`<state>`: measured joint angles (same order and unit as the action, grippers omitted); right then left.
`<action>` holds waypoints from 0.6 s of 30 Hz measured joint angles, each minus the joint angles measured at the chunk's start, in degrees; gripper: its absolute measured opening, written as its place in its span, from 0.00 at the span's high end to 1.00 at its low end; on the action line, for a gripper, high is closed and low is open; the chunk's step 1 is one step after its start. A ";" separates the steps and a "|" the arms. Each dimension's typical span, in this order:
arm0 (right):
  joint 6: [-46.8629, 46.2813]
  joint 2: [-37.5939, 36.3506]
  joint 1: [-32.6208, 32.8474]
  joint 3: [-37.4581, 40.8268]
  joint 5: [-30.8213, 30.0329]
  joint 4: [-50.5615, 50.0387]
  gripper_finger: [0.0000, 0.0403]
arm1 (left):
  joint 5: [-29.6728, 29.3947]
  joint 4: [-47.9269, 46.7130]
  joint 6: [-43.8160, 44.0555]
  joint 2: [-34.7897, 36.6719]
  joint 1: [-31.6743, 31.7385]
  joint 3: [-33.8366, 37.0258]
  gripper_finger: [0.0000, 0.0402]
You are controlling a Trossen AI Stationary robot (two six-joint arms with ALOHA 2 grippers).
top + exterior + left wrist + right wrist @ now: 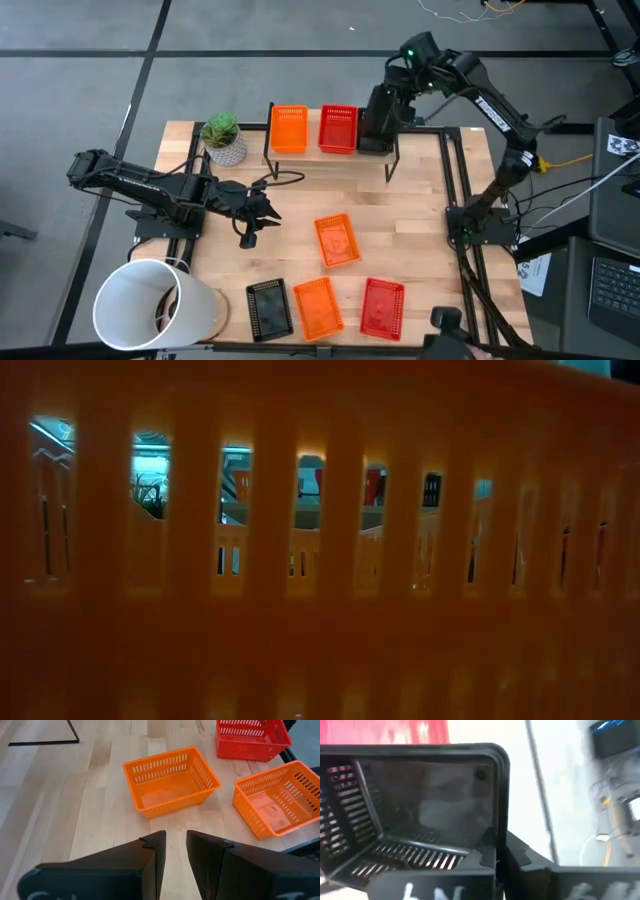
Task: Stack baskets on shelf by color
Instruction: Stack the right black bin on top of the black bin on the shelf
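The shelf (312, 148) stands at the table's far edge with an orange basket (289, 128) and a red basket (338, 129) on its top. My right gripper (383, 112) is at the shelf's right end, shut on a black basket (420, 815). Loose on the table lie an orange basket (337, 241) (170, 780), a black basket (268, 307), another orange basket (318, 306) (280, 800) and a red basket (382, 305) (250, 737). My left gripper (258, 212) (175, 851) hovers left of the middle orange basket, narrowly open and holding nothing. My right gripper pinches the black basket's side wall near a corner (495, 837), one finger inside the basket and one outside. The basket is over the shelf's right end, beside the red one; whether it rests on the plank I cannot tell.
A white bucket (150, 305) lies at the near left corner and a potted plant (224, 138) stands left of the shelf. An orange basket wall (320, 610) fills the low view. Bare wood lies between the shelf and the loose baskets.
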<state>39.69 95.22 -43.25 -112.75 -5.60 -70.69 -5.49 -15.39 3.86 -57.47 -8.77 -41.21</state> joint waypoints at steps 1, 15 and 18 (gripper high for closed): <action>0.08 0.50 -0.57 0.00 0.13 -1.39 1.00 | 0.00 0.01 0.00 0.00 0.01 0.01 0.83; 2.83 1.50 -2.51 0.04 4.01 -7.39 1.00 | -3.92 0.00 0.01 0.00 0.00 0.00 0.83; 2.79 1.50 -2.51 0.04 3.93 -7.65 0.97 | -3.92 0.01 0.04 0.00 0.01 0.00 0.83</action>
<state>42.48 96.73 -45.76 -112.71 -1.67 -78.34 -9.41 -15.38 3.90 -57.47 -8.75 -41.21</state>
